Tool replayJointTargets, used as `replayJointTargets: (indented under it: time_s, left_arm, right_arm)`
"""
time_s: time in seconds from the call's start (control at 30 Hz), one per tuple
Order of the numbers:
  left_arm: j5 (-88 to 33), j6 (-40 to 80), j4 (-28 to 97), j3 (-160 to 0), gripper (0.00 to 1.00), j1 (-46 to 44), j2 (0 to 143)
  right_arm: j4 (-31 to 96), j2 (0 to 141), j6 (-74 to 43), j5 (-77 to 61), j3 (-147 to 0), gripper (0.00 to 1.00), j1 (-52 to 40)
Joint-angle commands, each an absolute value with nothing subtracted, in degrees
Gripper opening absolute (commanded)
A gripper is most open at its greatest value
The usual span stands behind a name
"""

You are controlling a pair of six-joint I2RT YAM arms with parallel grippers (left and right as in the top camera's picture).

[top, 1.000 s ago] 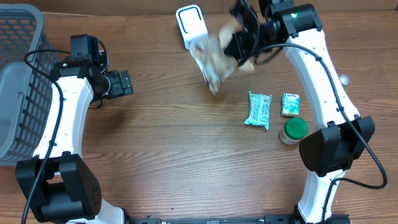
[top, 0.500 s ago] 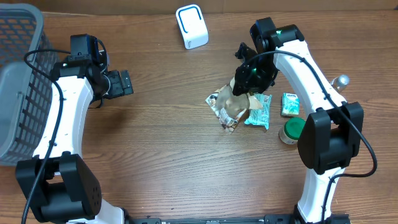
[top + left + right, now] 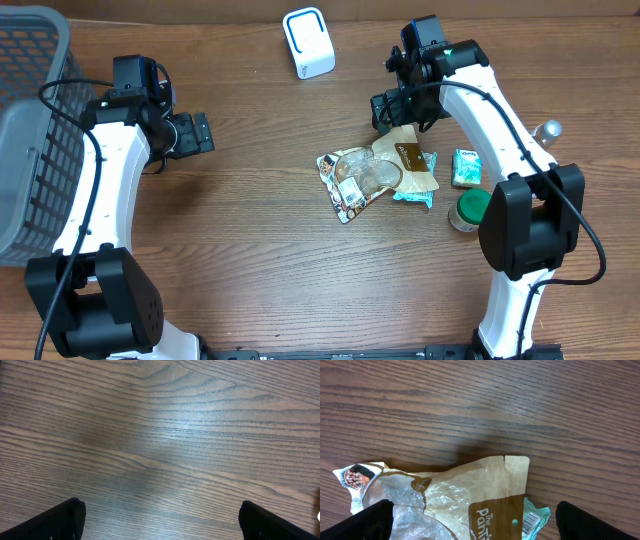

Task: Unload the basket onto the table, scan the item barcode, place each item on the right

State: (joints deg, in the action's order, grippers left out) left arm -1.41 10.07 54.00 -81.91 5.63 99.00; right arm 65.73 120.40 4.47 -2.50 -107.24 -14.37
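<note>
The item, a tan and clear snack bag (image 3: 372, 176), lies flat on the table, its right end overlapping a green packet (image 3: 428, 186). My right gripper (image 3: 398, 116) hangs open just behind the bag and holds nothing. In the right wrist view the bag (image 3: 455, 495) lies between and beyond the spread fingers of the right gripper (image 3: 480, 525). A barcode shows on the green packet (image 3: 534, 522). The white scanner (image 3: 308, 42) stands at the back of the table. Far to the left, my left gripper (image 3: 196, 133) is open over bare wood; the left wrist view shows that gripper (image 3: 162, 522) empty.
A small green carton (image 3: 466, 168) and a green-lidded jar (image 3: 472, 209) sit right of the bag. A grey mesh basket (image 3: 30, 130) stands at the left edge. A small silver object (image 3: 549, 129) lies at the far right.
The right arm carried the bag from in front of the scanner down to the table, opened and let it go. The bag now lies flat. The left arm has not moved.
</note>
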Motion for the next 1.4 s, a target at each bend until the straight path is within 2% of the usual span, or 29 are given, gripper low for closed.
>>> replayJointTargets:
  time_s: [0.0, 1.0, 1.37]
  left_arm:
    - [-1.06, 9.37, 53.89, -82.28, 1.0, 5.45, 98.63]
    - [-1.06, 9.37, 53.89, -82.28, 1.0, 5.45, 98.63]
    - [-1.06, 9.37, 53.89, -82.28, 1.0, 5.45, 98.63]
  right_arm:
    - [65.6, 119.81, 4.29, -1.54, -107.24, 1.0, -14.39]
    - [65.6, 118.83, 4.29, -1.54, -107.24, 1.0, -14.37]
    - [65.6, 104.33, 4.27, -1.54, -107.37, 1.0, -14.0]
